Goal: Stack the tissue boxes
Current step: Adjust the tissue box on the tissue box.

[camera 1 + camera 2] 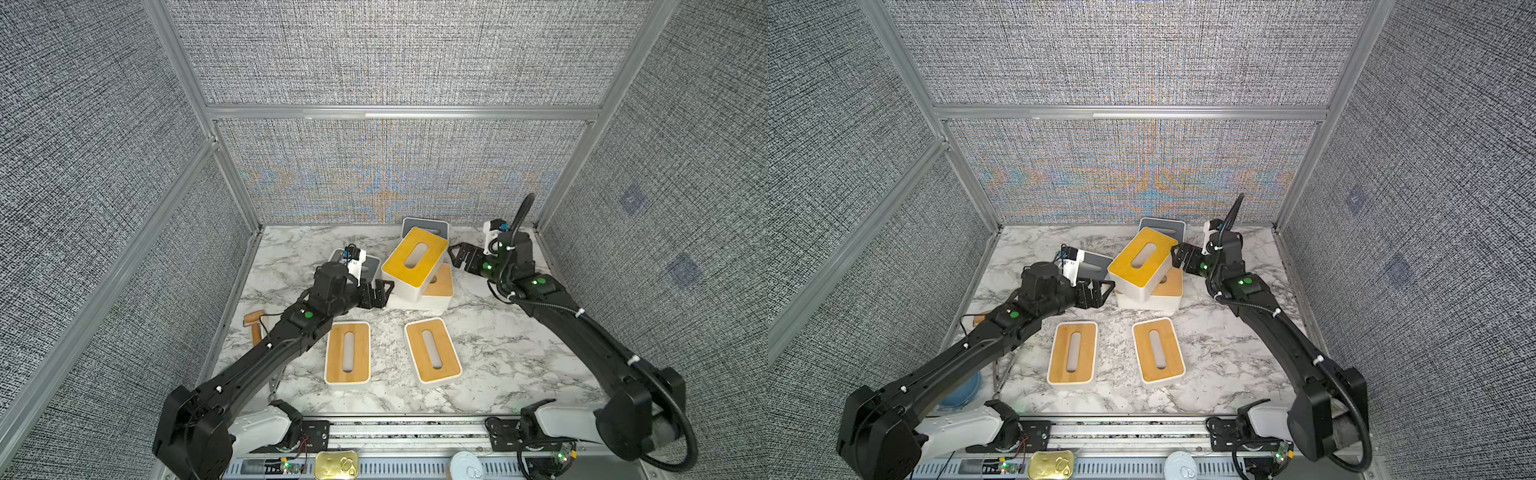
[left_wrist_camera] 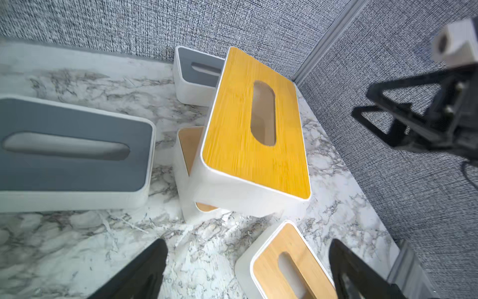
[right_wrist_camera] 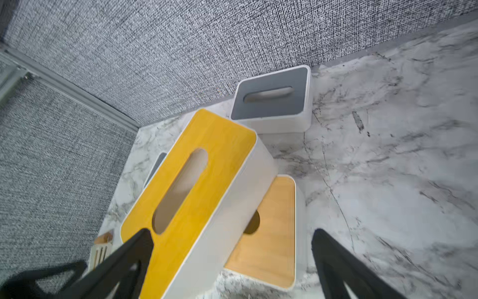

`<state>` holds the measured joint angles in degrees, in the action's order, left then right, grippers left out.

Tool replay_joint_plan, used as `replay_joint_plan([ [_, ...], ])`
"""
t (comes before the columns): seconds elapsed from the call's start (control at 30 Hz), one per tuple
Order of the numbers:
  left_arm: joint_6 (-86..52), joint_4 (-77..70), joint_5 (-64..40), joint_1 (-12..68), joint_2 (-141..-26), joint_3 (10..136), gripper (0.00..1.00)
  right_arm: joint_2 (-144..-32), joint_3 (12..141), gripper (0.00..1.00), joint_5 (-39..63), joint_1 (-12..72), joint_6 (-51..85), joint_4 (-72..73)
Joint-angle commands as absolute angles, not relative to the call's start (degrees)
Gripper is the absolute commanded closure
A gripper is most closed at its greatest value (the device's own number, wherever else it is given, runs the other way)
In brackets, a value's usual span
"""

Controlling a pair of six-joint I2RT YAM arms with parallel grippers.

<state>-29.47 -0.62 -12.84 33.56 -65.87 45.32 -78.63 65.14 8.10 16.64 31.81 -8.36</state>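
Note:
A yellow-lidded tissue box (image 1: 415,257) (image 1: 1142,259) (image 2: 240,129) (image 3: 196,181) rests askew and tilted on a bamboo-lidded box (image 1: 441,287) (image 1: 1170,289) (image 3: 271,233) at mid back. Two more bamboo-lidded boxes (image 1: 347,353) (image 1: 432,351) lie flat in front. One grey-lidded box (image 1: 424,226) (image 3: 271,95) stands by the back wall. Another grey-lidded box (image 1: 372,266) (image 2: 72,155) is partly hidden under my left wrist. My left gripper (image 1: 378,293) (image 2: 248,243) is open just left of the stack, holding nothing. My right gripper (image 1: 459,253) (image 3: 232,233) is open at the stack's right.
A wooden piece (image 1: 253,328) lies at the table's left edge and a blue bowl (image 1: 963,390) sits under the left arm. A tin can (image 1: 336,465) and a white can (image 1: 467,467) sit on the front rail. Fabric walls close three sides.

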Motion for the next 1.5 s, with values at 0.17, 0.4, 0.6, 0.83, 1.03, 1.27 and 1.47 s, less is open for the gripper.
replay_joint_plan([
  [0.17,-39.7,-22.4,-17.3,33.4,-64.6,36.0,0.01,-94.9,76.1,0.01,21.4,12.9,33.0,-2.6],
  [0.4,-41.3,-25.1,-18.4,33.5,-68.8,36.0,0.01,-101.5,79.1,0.01,26.9,12.9,31.6,0.3],
  [0.6,-42.2,-27.2,-19.7,33.4,-73.4,36.9,0.01,-102.4,79.0,0.01,29.4,12.9,31.1,1.1],
  [0.83,-42.0,-27.2,-19.1,33.5,-74.9,37.5,0.01,-103.0,78.7,0.01,29.4,12.9,29.1,1.0],
  [1.03,-42.3,-27.6,-19.7,33.4,-75.9,38.4,0.01,-104.2,79.9,0.01,31.7,12.7,27.6,1.4],
  [1.27,-42.1,-27.6,-19.4,33.4,-76.5,38.7,0.01,-104.9,81.1,0.01,34.4,12.7,26.6,1.8],
  [1.47,-42.1,-27.9,-19.4,33.5,-78.0,39.4,0.01,-105.1,80.7,0.01,36.8,12.8,25.6,1.7],
])
